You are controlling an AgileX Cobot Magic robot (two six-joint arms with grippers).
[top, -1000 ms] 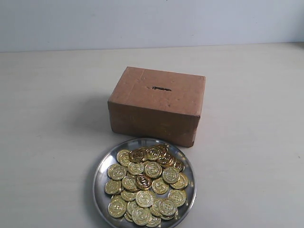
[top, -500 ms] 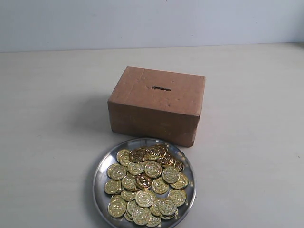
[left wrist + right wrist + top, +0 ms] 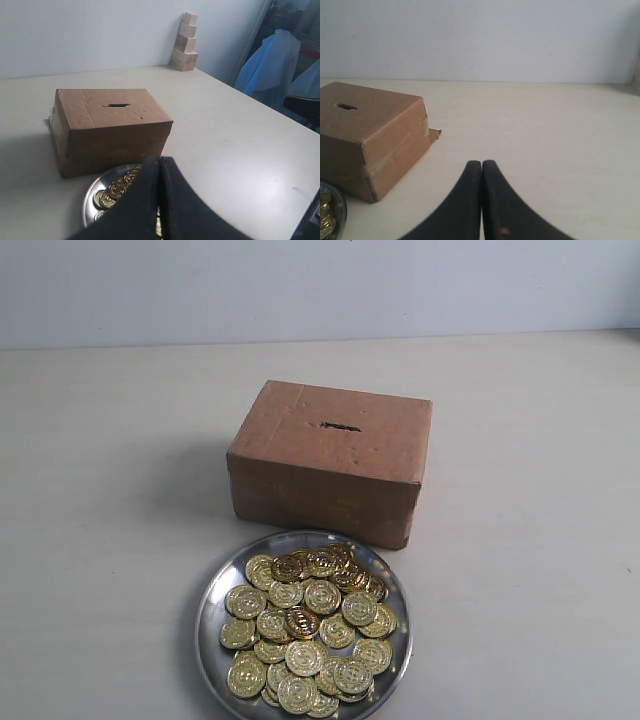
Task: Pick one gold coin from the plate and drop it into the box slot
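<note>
A round silver plate (image 3: 213, 593) heaped with gold coins (image 3: 306, 625) sits near the table's front edge. Just behind it stands a brown cardboard box (image 3: 330, 460) with a short dark slot (image 3: 339, 426) in its top face. No gripper shows in the exterior view. In the left wrist view my left gripper (image 3: 160, 161) is shut with nothing in it, hanging above the plate (image 3: 91, 192) and hiding most of the coins (image 3: 114, 190); the box (image 3: 110, 127) and slot (image 3: 118, 105) lie beyond. My right gripper (image 3: 481, 165) is shut and empty over bare table, off to the side of the box (image 3: 370, 137).
A stack of wooden blocks (image 3: 185, 42) stands at a far table corner against the wall. Blue cloth (image 3: 275, 65) hangs beyond the table edge. A torn flap (image 3: 434, 133) sticks out from the box's side.
</note>
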